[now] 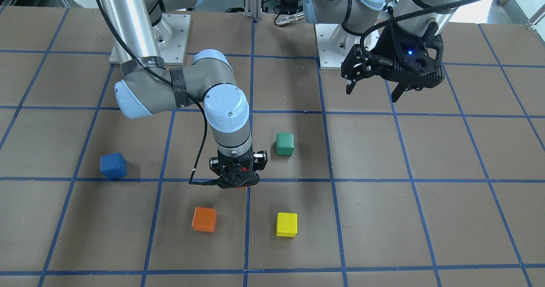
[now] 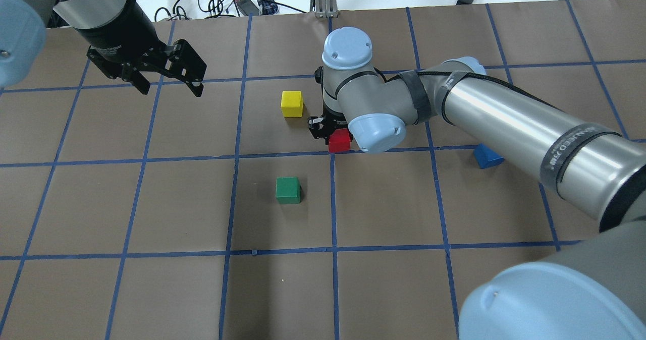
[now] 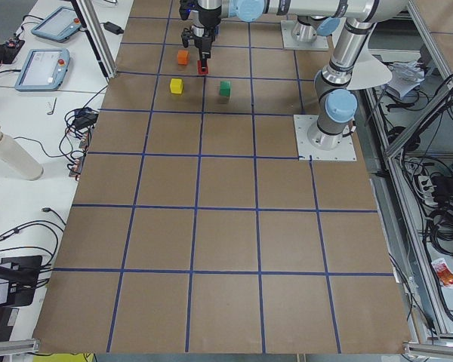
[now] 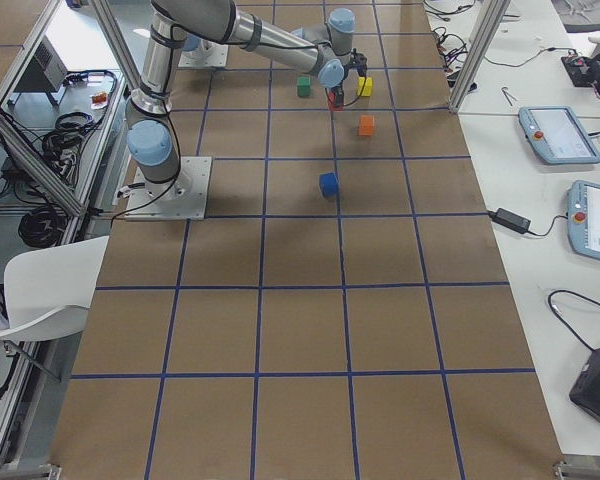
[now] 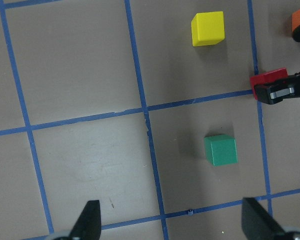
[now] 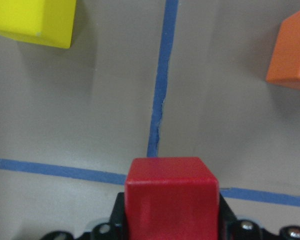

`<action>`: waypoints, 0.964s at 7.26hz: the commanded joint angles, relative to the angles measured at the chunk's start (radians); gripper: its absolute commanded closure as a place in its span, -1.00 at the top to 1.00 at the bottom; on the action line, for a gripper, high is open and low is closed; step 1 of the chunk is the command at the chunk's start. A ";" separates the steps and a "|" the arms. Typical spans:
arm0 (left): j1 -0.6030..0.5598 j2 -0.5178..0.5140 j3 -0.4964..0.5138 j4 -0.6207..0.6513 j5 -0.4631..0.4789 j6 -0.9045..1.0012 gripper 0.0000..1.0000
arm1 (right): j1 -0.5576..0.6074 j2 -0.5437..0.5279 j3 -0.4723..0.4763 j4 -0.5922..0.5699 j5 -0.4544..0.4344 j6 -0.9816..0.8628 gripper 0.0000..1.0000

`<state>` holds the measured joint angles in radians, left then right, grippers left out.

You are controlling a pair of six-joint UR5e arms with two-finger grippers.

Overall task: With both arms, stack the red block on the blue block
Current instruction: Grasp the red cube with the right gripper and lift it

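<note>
The red block sits between the fingers of my right gripper, which is shut on it low over the table near a blue tape crossing. The red block also shows in the overhead view and the left wrist view. The blue block stands alone on the table toward my right side, partly hidden by the right arm in the overhead view. My left gripper is open and empty, held high above the table far from both blocks; its fingertips frame the left wrist view.
A green block, a yellow block and an orange block stand around the right gripper, each about a block's width or more away. The brown table has a blue tape grid. The arm base plates stand at the robot's side.
</note>
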<state>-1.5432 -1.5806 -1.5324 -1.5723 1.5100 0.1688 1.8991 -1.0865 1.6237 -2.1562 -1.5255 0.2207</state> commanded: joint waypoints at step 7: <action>0.000 -0.001 0.002 0.003 -0.001 0.000 1.00 | -0.432 -0.326 0.094 0.343 -0.096 -0.336 -1.00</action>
<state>-1.5431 -1.5815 -1.5310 -1.5697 1.5095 0.1688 1.5341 -1.3701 1.6527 -1.8029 -1.5824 0.0072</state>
